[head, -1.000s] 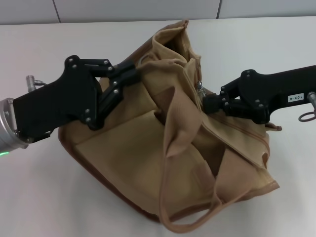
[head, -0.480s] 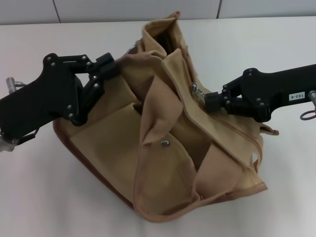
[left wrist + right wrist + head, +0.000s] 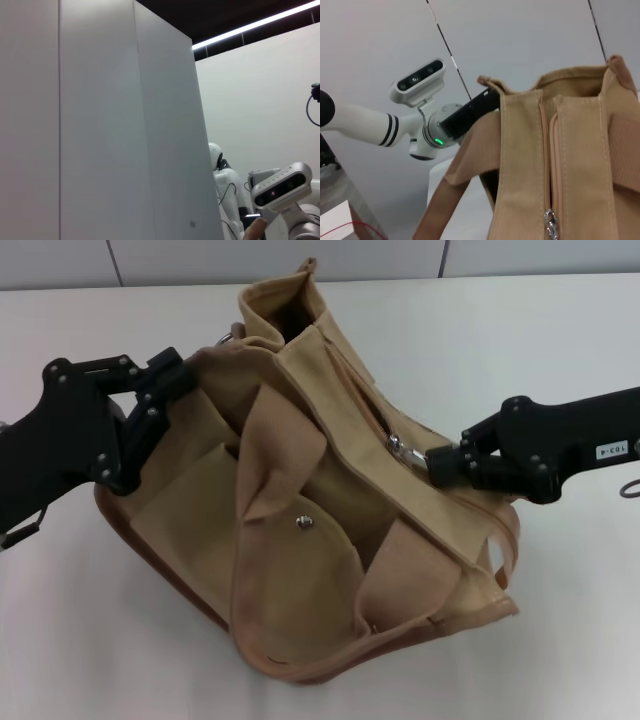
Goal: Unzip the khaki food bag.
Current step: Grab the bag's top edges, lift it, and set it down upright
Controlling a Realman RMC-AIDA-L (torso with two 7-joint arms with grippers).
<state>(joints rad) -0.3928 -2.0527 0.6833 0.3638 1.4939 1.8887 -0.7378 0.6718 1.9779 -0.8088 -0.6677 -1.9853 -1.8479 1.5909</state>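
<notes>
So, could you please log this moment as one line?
task: unzip | left pincer: shut on khaki food bag, far end | right pincer: shut on silver pull | zipper: partly open

Plain khaki food bag (image 3: 330, 510) with brown trim, silver snap (image 3: 304, 523), on a white table (image 3: 560, 360).
</notes>
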